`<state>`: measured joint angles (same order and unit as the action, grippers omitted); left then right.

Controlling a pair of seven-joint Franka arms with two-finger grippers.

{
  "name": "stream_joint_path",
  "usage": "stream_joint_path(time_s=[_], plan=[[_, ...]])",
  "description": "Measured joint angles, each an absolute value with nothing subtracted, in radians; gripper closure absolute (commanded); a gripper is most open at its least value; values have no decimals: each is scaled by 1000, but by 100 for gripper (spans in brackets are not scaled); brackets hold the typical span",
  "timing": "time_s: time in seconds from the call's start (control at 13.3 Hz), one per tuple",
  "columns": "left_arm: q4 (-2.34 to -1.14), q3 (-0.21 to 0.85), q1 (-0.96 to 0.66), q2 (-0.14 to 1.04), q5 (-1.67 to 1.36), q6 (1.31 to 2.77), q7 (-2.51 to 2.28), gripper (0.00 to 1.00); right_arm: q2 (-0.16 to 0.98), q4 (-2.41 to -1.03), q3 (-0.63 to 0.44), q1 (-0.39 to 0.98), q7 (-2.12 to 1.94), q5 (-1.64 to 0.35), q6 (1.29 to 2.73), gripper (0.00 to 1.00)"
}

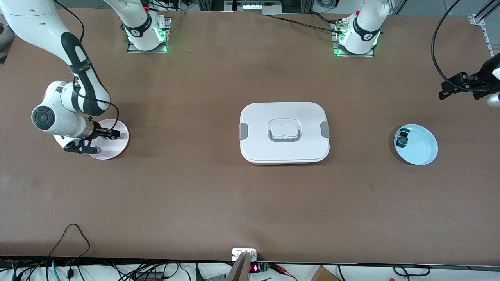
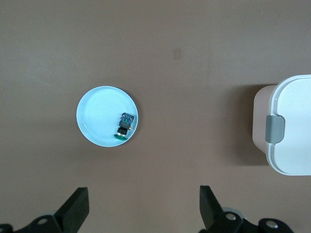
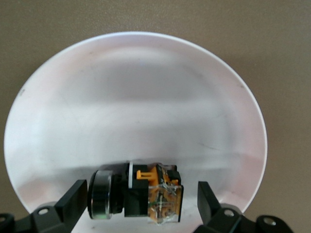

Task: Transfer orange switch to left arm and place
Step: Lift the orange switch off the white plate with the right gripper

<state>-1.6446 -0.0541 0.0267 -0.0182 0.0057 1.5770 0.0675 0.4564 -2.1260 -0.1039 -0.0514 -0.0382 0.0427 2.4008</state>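
You see the white box (image 1: 284, 132) with its lid on, mid-table between both plates. The right gripper (image 1: 104, 134) hangs low over the pink plate (image 1: 117, 146), jaws open around the orange switch (image 3: 141, 194), which your front view hides. It lies sideways, black with orange. The left gripper (image 2: 143, 206) waits open, high near the blue plate (image 1: 420, 148) holding a green-topped switch (image 1: 402, 138).

white box (image 1: 284, 132); brown table (image 1: 195, 187); light-blue plate (image 1: 422, 150)
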Motion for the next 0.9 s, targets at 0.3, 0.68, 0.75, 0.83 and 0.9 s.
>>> stream_joint_path(time_s=[0.3,0.68,0.75,0.83,0.9], plan=[[-1645,-54,27,-18,6,1577,67,0,457,-2139,-104,-51,-38,43,2404,0],[-1645,-54,27,-18,6,1577,67,0,457,-2145,-104,-51,-38,43,2404,70],[-1645,-54,27,-18,6,1577,67,0,456,-2145,-104,-51,-38,42,2404,76],[-1645,-54,27,-18,6,1577,67,0,455,-2145,-104,-52,-38,42,2404,81],[-1645,-54,27,-18,6,1577,67,0,455,-2145,-104,-52,-38,42,2404,83]])
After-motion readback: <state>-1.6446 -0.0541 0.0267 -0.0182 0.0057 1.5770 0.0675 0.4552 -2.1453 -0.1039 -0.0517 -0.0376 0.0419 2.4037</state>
